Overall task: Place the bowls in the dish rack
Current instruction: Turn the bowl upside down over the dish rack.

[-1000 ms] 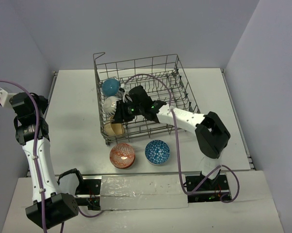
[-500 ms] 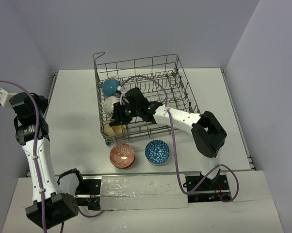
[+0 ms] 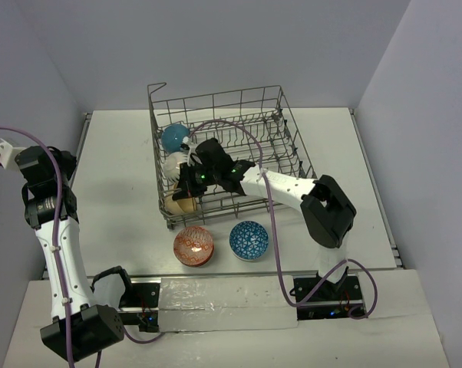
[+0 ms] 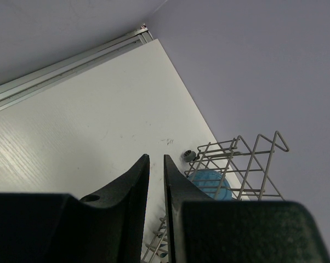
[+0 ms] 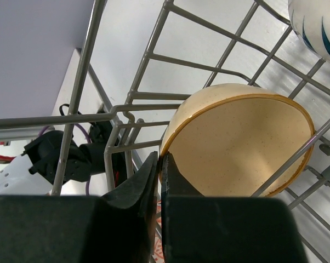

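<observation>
Altogether five bowls, one dish rack.

The right gripper hides part of the tan bowl inside the dish rack.

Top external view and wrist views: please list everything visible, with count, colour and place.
table: 1, white, under everything
dish rack: 1, grey wire, far centre
bowls in the rack: 3, teal bowl, white patterned bowl, tan bowl, along its left side
bowls on the table: 2, red patterned bowl, blue patterned bowl, side by side before the rack
left arm: 1, white and black, raised at the left; left gripper slightly open, empty
right arm: 1, white and black, reaching into the rack; right gripper shut at the tan bowl's rim
</observation>
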